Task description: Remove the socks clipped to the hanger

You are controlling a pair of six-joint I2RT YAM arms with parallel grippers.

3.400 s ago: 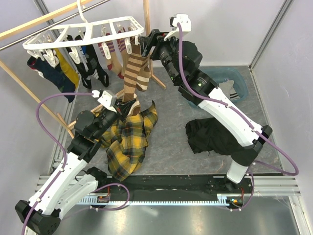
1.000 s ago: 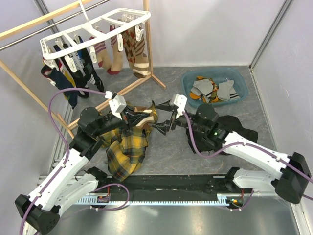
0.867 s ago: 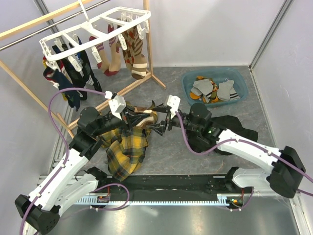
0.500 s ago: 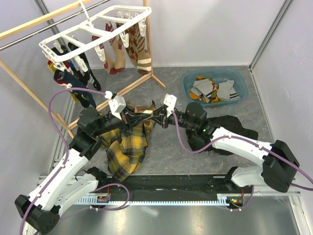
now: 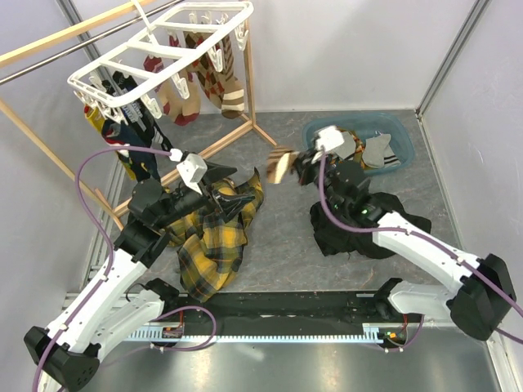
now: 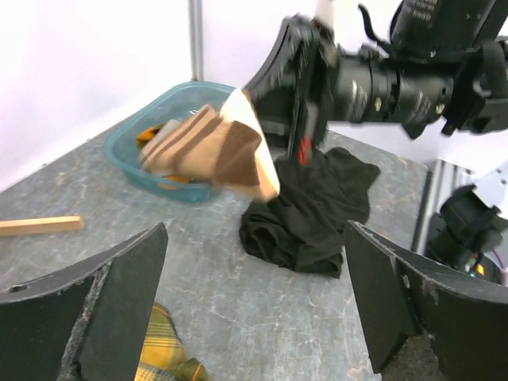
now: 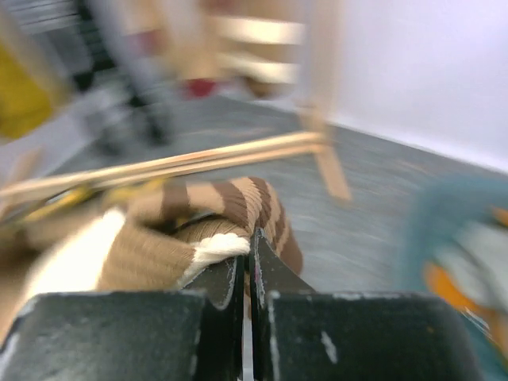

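— Where is the hanger [image 5: 86,80]?
— It hangs on the wooden rack [image 5: 248,94], with socks [image 5: 184,98] clipped beneath it.
— And the grippers?
— The left gripper [image 6: 254,238] gapes wide over the plaid cloth [image 5: 212,245] and grips nothing. The right gripper [image 7: 248,238] is clenched on a brown striped sock [image 6: 214,147], in mid-air near the blue tub [image 5: 392,121].

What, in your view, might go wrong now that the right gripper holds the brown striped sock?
1. The right gripper pinches only a fold of the brown striped sock; the rest hangs loose, so it may slip free short of the blue bin.
2. Released early, it may land on the black garment near the bin and get mixed up with it.
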